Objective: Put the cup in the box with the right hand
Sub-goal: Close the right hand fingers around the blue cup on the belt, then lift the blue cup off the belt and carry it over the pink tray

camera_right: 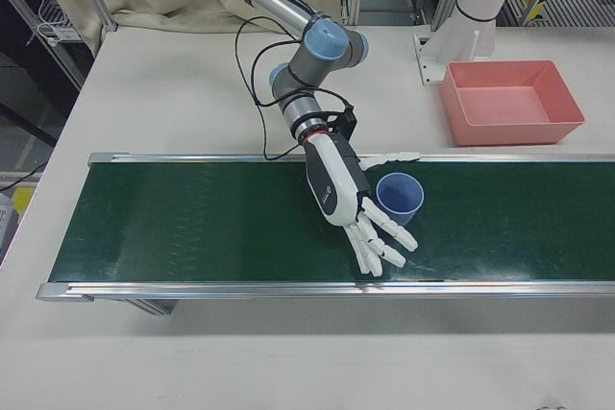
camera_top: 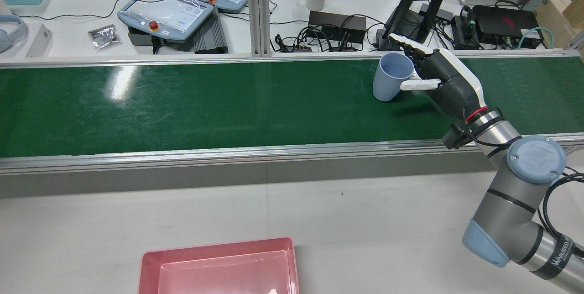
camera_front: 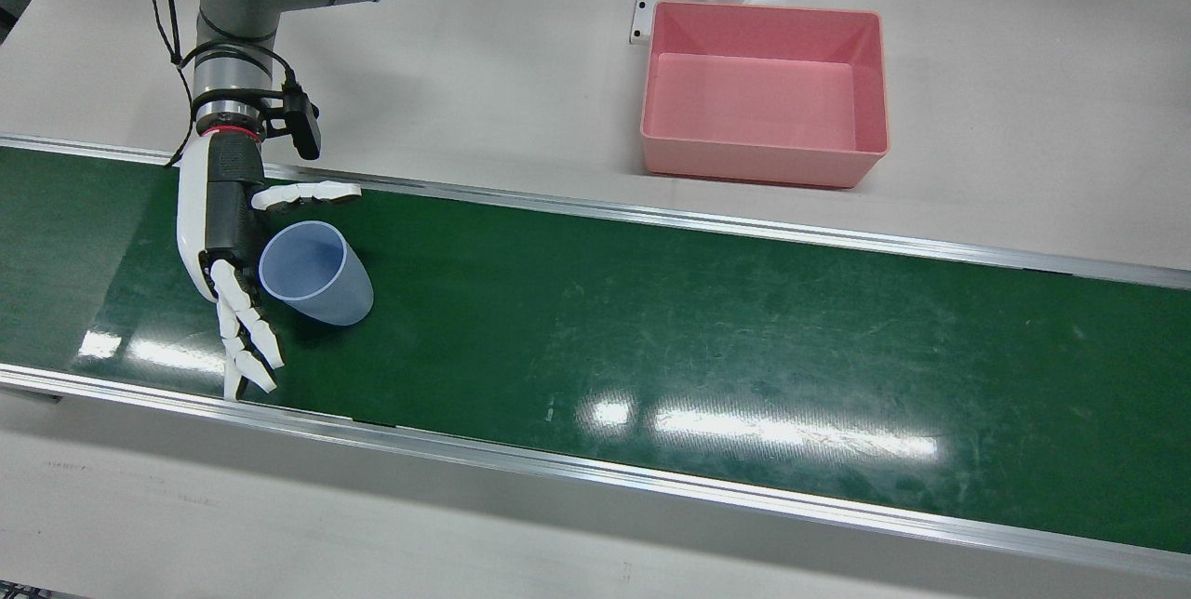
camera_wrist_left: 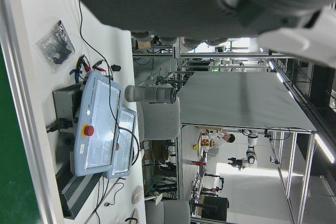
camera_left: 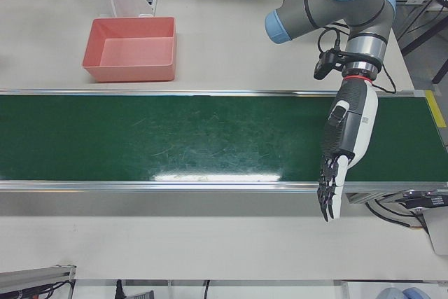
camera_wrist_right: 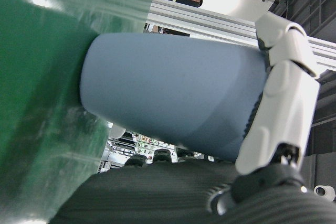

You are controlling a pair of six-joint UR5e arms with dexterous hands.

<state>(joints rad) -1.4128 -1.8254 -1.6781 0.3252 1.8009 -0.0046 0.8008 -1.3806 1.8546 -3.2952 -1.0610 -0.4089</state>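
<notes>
A blue cup (camera_front: 316,272) stands upright on the green conveyor belt (camera_front: 707,329), mouth up, in the half of the belt before the robot's right arm. The right hand (camera_front: 228,241) lies alongside the cup with its palm turned toward the cup wall; in the front view the cup sits just to the view's right of the palm, in the crook between the thumb, which reaches out past the cup's far side, and the remaining fingers (camera_front: 249,339), which extend straight and slightly fanned toward the operators' edge of the belt. The fingers are spread and not curled around the cup; the rear view shows the cup (camera_top: 391,76) immediately beside the right hand (camera_top: 445,81), with the thumb lying against or very close to its rim, though actual contact cannot be settled. The right hand view shows the cup wall (camera_wrist_right: 173,98) filling the frame close to the palm, one white finger (camera_wrist_right: 283,93) beside its rim end. The pink box (camera_front: 765,92) rests on the white table beyond the belt, well apart from the cup. The left hand (camera_left: 343,152) hangs over the belt's other end, fingers pointing out nearly level and loosely extended, holding nothing.
</notes>
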